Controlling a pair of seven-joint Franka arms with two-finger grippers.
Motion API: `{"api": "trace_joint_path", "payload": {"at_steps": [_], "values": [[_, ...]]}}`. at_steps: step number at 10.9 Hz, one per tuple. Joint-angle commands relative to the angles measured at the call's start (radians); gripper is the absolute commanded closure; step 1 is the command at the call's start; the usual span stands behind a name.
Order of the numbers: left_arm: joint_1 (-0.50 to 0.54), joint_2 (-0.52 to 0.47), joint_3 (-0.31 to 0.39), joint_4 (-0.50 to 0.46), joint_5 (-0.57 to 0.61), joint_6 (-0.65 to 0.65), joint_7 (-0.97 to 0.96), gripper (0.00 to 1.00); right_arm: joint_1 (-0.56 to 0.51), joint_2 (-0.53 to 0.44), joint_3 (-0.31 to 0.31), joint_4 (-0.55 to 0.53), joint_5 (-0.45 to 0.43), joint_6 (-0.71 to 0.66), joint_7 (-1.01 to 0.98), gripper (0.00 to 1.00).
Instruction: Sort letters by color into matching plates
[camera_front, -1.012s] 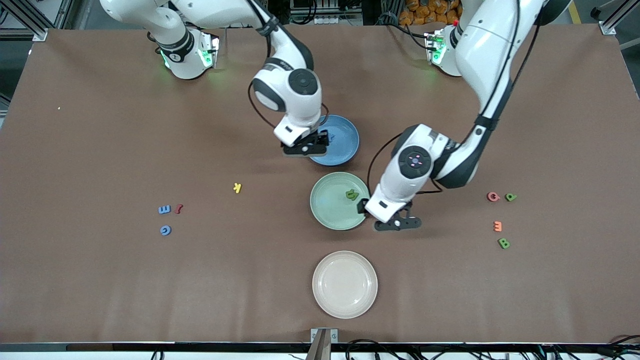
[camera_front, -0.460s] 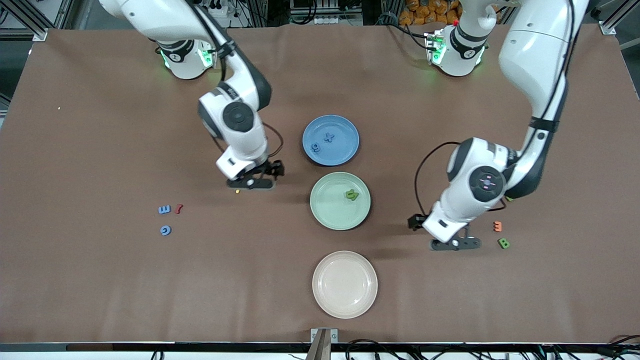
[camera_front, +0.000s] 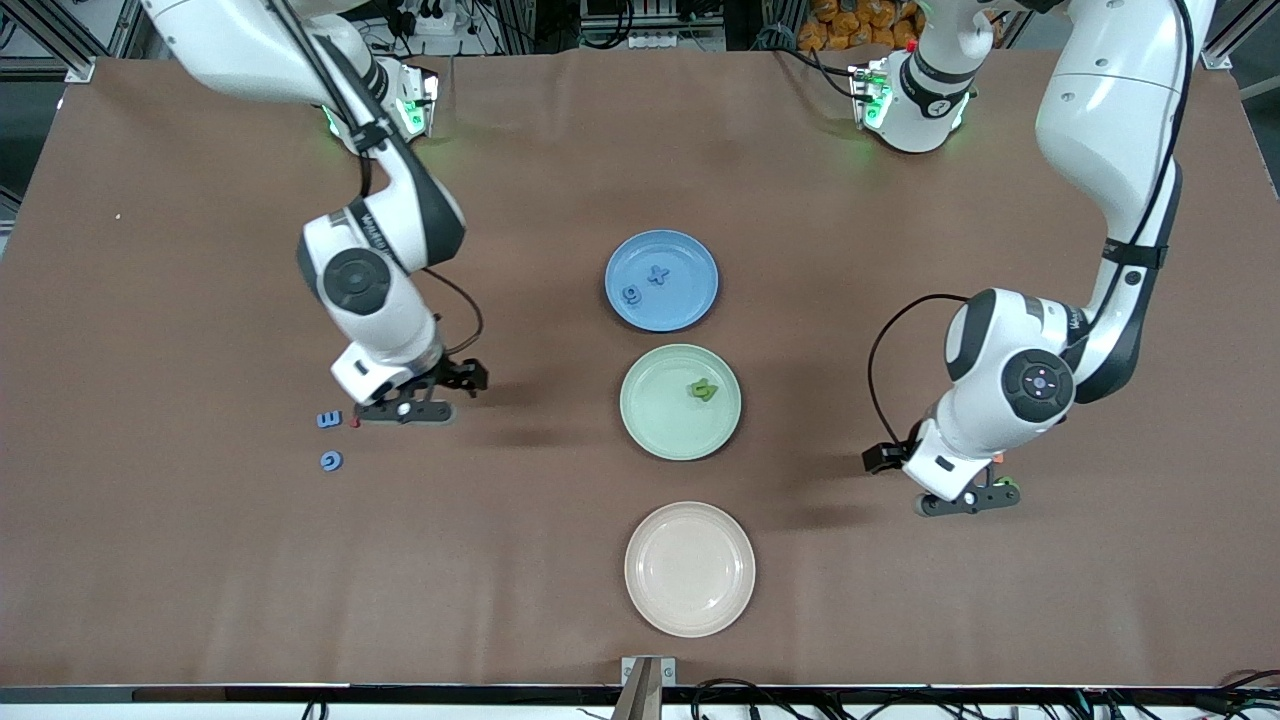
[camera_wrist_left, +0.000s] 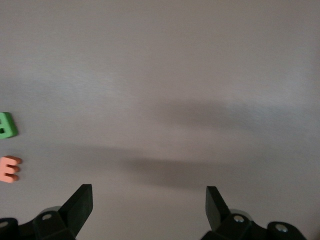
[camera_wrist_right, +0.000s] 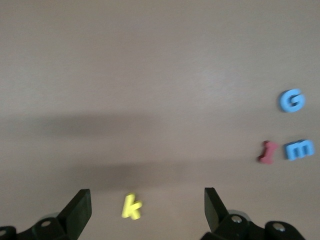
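Note:
The blue plate (camera_front: 688, 297) holds two blue letters, an X (camera_front: 657, 274) and a 9 (camera_front: 631, 294). The mint green plate (camera_front: 655, 420) holds one green foam letter (camera_front: 703, 390). My right gripper (camera_front: 405, 410) is open and empty, well above the table beside a blue m (camera_front: 329, 419) and a blue G (camera_front: 331, 461); both also show in the right wrist view, m (camera_wrist_right: 299, 149) and G (camera_wrist_right: 291, 100). My left gripper (camera_front: 968, 500) is open and empty, well above the table near a green letter (camera_wrist_left: 6, 125), whose edge shows in the front view (camera_front: 1008, 483).
A yellow k (camera_wrist_right: 131, 206) lies under the right gripper (camera_wrist_right: 147, 195), between its fingers. A dark red letter (camera_wrist_right: 268, 152) lies beside the blue m. An orange letter (camera_wrist_left: 9, 169) lies by the green one. A cream plate (camera_front: 690, 568) stands nearest the front camera.
The right gripper has left the blue plate and moved toward the right arm's end, to the blue m. The left gripper has left the green plate for the letters at the left arm's end.

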Motion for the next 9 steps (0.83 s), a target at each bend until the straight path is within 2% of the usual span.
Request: {"api": "trace_joint_path", "payload": {"at_steps": [1,5,9], "values": [[0.028,0.009,0.040,-0.001,0.073,0.027,-0.010,0.00,-0.112,-0.044,0.016,-0.036,-0.010,0.028,-0.113,0.00],[0.100,0.016,0.045,-0.001,0.091,0.039,0.000,0.00,-0.244,-0.063,0.016,-0.177,-0.010,0.233,-0.282,0.00],[0.163,0.050,0.045,-0.001,0.090,0.094,0.000,0.00,-0.333,-0.047,0.016,-0.208,-0.010,0.240,-0.419,0.00]]}}
